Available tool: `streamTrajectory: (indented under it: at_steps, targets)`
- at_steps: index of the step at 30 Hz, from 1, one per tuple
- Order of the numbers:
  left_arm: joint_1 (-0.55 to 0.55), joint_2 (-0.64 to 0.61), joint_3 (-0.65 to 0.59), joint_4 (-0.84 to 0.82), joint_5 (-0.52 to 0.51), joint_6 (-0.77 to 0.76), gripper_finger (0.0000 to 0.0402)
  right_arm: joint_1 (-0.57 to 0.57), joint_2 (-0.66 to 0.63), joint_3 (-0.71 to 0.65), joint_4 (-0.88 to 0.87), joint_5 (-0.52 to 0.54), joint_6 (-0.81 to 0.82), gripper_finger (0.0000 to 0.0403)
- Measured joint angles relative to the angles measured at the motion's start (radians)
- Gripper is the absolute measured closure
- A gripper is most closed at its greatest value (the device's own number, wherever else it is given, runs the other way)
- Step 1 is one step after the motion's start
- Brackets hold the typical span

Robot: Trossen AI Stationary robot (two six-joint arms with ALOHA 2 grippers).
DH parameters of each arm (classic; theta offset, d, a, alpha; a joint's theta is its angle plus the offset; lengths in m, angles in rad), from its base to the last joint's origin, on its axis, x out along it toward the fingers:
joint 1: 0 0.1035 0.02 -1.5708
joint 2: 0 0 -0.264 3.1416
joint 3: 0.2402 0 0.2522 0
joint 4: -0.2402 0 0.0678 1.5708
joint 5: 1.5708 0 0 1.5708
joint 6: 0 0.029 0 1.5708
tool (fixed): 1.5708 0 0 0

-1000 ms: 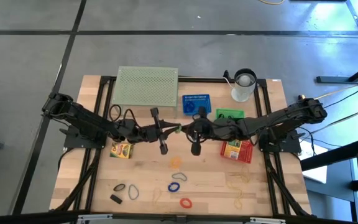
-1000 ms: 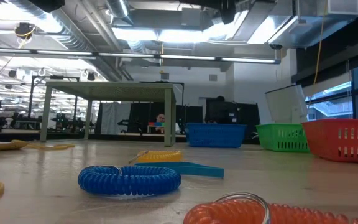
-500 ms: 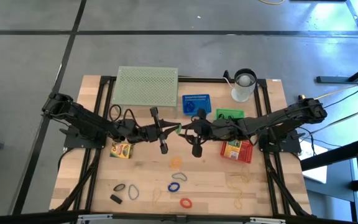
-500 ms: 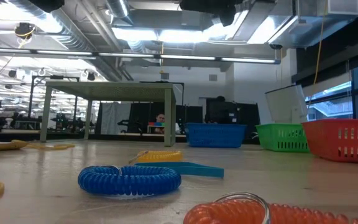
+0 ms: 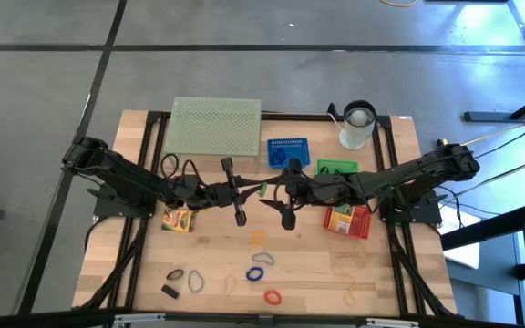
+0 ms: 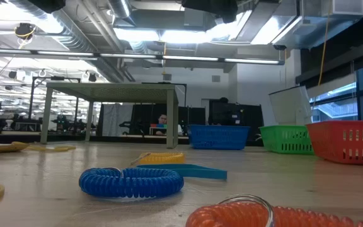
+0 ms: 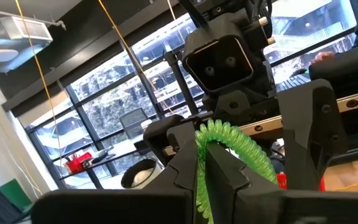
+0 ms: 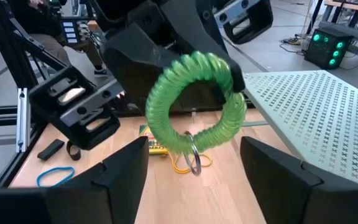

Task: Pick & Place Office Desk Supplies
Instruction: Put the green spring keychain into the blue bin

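Holding the green coil loop [image 8: 194, 102] pinched in the left gripper [image 5: 260, 189] mid-bench, lifted clear, presumably for handover to the right gripper [image 5: 275, 195], its fingers spread wide around it.

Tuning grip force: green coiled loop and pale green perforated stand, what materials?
Green coiled loop: probably soft plastic, glossy and slightly translucent; spiral-wound turns. Pale green perforated stand: likely painted sheet metal, matte; regular punched holes.
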Motion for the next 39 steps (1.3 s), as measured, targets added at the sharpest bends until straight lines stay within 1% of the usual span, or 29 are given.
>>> streamTrajectory:
  at_steps: [4,10,15,20,23,26,29,31,37,39]
  targets:
    - [0.013,0.004,0.000,-0.003,0.014,0.001,0.0389,0.000,0.000,0.000,0.003,0.000,0.000,0.0143]
    - [0.043,0.011,0.000,0.006,0.082,0.000,0.0389,0.000,0.000,0.000,0.015,0.001,0.000,0.0143]
    - [0.058,0.011,0.000,0.005,0.091,0.001,0.0389,-0.002,0.000,0.000,0.019,0.001,0.000,0.0143]
    - [0.074,0.011,0.000,0.004,0.157,0.002,0.0389,-0.011,0.000,0.000,0.019,0.001,0.000,0.0143]
    - [0.082,0.011,0.000,0.004,0.183,0.002,0.0389,-0.017,0.000,0.000,0.019,0.001,0.022,0.0151]
    - [0.087,0.011,0.000,0.005,0.191,0.002,0.0389,-0.019,0.000,0.000,0.019,0.002,0.028,0.0176]
    - [0.087,0.011,0.000,0.005,0.192,0.002,0.0389,-0.019,0.000,0.000,0.019,0.002,0.027,0.0216]
    - [0.087,0.011,0.000,0.005,0.192,0.002,0.0389,-0.019,0.000,0.000,0.018,0.002,0.028,0.0249]
    - [0.087,0.010,0.001,0.006,0.192,0.003,0.0389,-0.019,0.000,0.000,0.015,0.004,0.027,0.0365]
    - [0.087,0.010,0.001,0.006,0.192,0.003,0.0389,-0.019,0.000,0.000,0.014,0.004,0.026,0.0372]
